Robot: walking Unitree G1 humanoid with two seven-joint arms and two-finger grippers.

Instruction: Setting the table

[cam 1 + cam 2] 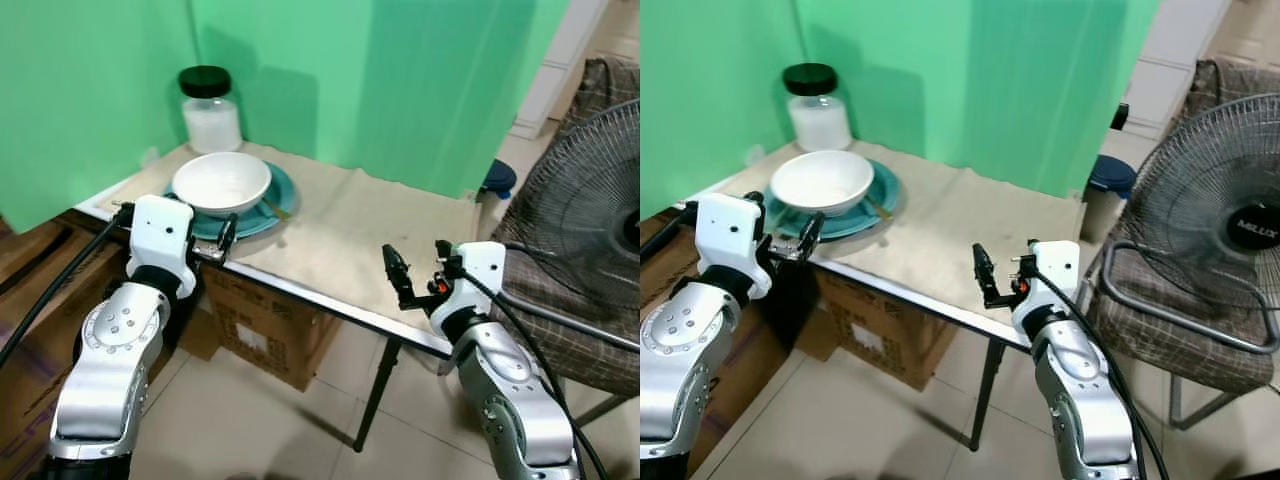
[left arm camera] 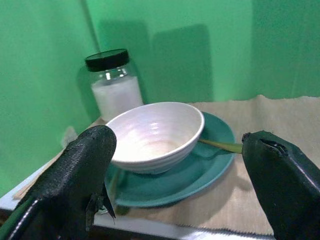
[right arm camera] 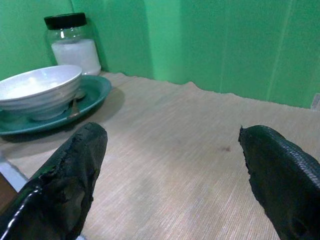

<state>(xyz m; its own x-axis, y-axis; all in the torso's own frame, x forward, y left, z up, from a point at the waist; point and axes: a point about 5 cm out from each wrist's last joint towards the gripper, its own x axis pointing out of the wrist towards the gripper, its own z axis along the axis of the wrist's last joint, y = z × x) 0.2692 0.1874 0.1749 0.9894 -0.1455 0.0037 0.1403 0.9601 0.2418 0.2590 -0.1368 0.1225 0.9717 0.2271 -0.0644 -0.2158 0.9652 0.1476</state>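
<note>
A folding table [image 1: 340,225] covered with a beige cloth stands against a green backdrop [image 1: 400,80], its metal front edge running toward the robot. A white bowl [image 1: 221,183] sits on a teal plate [image 1: 262,215] at the table's corner nearest the robot's left arm, and the plate's rim lies close to the front edge. A thin utensil [image 2: 220,146] pokes out from under the bowl across the plate. Behind the plate, near the backdrop, stands a glass jar [image 1: 210,110] with a black lid. The rest of the cloth is bare. The left gripper [image 1: 222,240] hovers at the table's front edge just beside the plate, fingers spread apart. The right gripper [image 1: 420,270] hangs over the table's front edge well apart from the plate, fingers spread wide. Cardboard boxes [image 1: 265,335] sit under the table and a fan [image 1: 590,220] stands beside it
</note>
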